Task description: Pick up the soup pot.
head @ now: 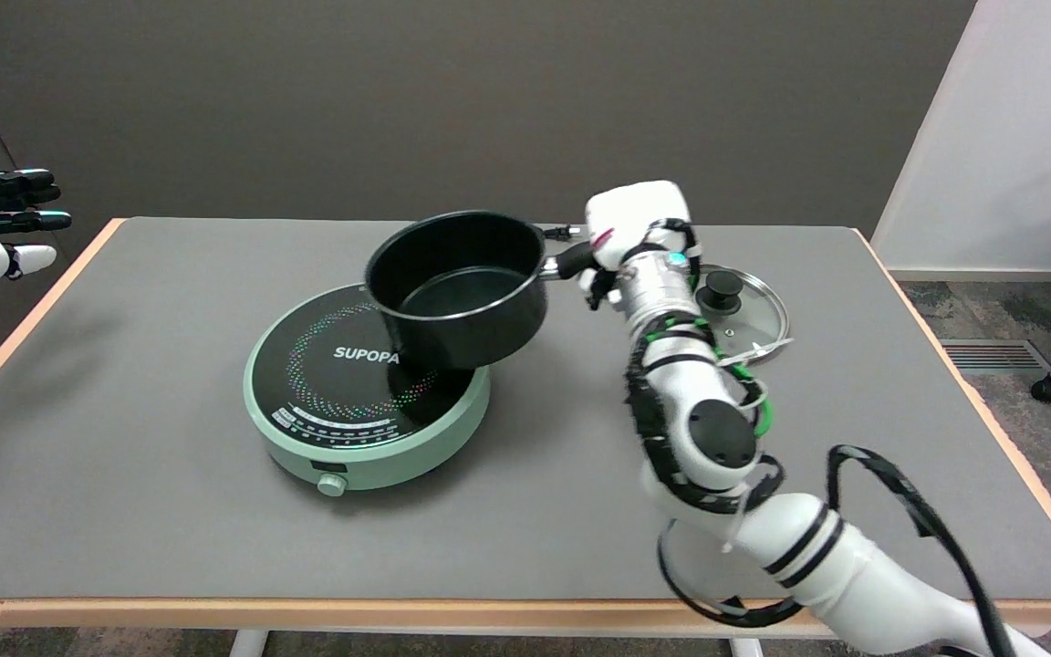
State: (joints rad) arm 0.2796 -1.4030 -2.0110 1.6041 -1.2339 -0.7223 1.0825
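Now my right hand (621,239) holds the handle of the round black metal soup pot (457,287), tilted over the round green cooker (366,392).

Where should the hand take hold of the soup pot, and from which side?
By its handle, from the pot's right. The soup pot has one black handle sticking out sideways toward the glass lid, clear of the induction cooker. The right hand already grips it there, which looks sound.
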